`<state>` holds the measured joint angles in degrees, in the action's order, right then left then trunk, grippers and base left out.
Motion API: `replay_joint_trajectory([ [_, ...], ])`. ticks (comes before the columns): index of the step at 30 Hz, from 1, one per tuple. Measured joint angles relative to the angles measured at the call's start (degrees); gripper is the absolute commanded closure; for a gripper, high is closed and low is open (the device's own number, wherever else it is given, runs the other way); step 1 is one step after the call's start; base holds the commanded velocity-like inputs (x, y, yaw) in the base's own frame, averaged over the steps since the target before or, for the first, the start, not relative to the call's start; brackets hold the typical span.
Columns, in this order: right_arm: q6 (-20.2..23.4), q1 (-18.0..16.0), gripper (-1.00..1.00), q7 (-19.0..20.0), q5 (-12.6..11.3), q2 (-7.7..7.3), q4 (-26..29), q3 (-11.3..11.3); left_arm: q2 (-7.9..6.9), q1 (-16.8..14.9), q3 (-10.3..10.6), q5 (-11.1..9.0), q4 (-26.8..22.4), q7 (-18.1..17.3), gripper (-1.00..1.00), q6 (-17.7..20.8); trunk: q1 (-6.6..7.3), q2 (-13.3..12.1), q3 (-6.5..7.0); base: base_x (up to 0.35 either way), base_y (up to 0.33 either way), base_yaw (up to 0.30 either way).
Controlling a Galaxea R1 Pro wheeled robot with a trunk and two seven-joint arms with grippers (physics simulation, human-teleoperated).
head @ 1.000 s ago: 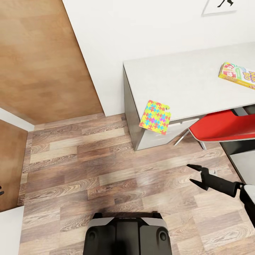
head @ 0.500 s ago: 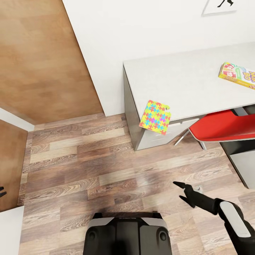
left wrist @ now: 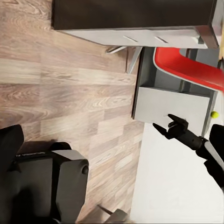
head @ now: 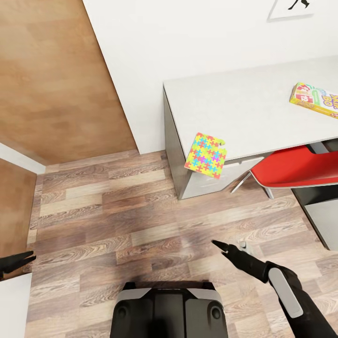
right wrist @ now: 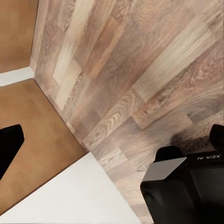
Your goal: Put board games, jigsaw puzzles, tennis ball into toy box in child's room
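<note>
A multicolour jigsaw puzzle (head: 206, 155) overhangs the front left corner of the white-topped table (head: 234, 108). The yellow-white "Skip-Bo" board game (head: 315, 99) lies flat on the table at the far right. My right gripper (head: 219, 247) hovers low over the wood floor, well short of the table, and in the left wrist view it (left wrist: 162, 120) stands open and empty. My left gripper (head: 19, 261) pokes in as a dark shape at the left edge. A small yellow-green tennis ball (left wrist: 214, 114) shows by a grey surface. The toy box and the bed are out of view.
A red chair (head: 295, 169) is tucked under the table, right of the puzzle. A brown wooden door (head: 56, 80) fills the left, with a white wall behind the table. My dark base (head: 169, 310) sits at the bottom centre on plank floor (head: 117, 225).
My right arm has swung down and to the left, nearer my base. The left gripper has come into view at the left edge. The puzzle and game box have not moved.
</note>
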<state>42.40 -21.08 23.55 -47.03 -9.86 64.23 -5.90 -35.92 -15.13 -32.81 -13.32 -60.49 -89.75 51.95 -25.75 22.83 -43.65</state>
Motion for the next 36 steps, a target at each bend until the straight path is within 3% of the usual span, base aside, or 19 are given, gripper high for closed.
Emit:
replay_joint_trajectory([
  [9,-0.5,0.2,-1.00,7.3,1.5,0.12,0.4,0.2,1.43,-0.8,2.8,0.1,-1.4,3.4,-1.00,0.0,0.00,0.0,0.07,0.000,0.000,-0.027],
  [36,-0.6,0.6,-1.00,15.0,1.7,-0.77,-1.1,-2.2,2.58,-1.0,2.8,-0.2,-2.5,4.3,-1.00,-0.2,0.00,0.0,1.70,0.042,-0.023,-0.208],
])
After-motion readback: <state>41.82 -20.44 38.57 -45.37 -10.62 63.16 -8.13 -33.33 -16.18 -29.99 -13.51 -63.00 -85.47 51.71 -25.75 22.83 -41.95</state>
